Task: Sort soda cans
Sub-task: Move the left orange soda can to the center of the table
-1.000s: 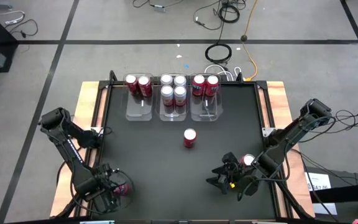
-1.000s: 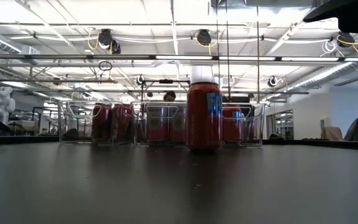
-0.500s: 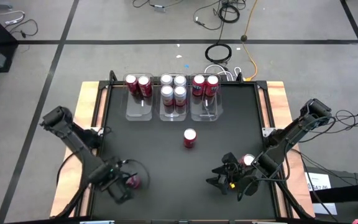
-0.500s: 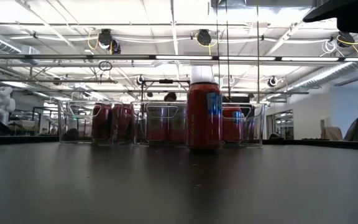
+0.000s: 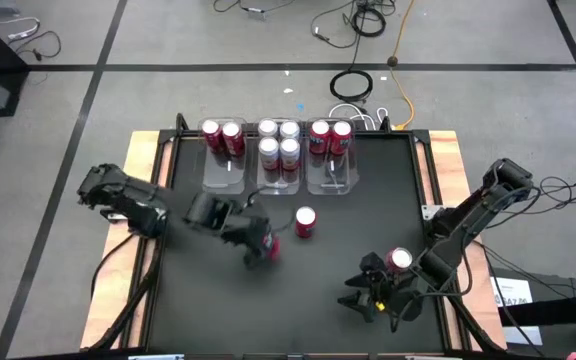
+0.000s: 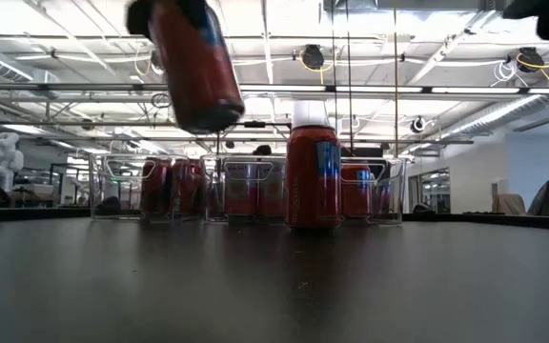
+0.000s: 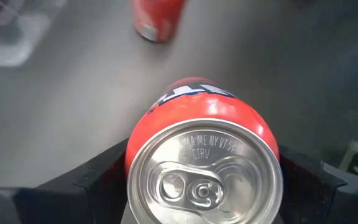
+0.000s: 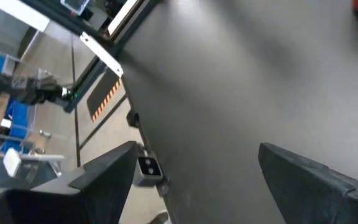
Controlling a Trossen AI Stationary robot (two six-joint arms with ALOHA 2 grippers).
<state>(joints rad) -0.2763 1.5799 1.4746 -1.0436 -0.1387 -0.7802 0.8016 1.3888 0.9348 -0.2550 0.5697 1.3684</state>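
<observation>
Carried can: a red can [image 7: 204, 162] clamped between the left gripper [image 5: 258, 243] fingers, airborne just left of the lone standing red can [image 5: 306, 222].
Change: a second ago it was at the table's near-left corner; now mid-table (headed, I judge, for a clear bin [image 5: 224, 175]).
Right gripper [image 5: 380, 297]: spread wide, empty, beside another can [image 5: 400, 260] near right.

Red can [image 7: 197, 124] aloft; another [image 5: 305, 222] upright mid-table.

Two dark jointed arms [image 5: 128, 200], black cables alongside.
</observation>
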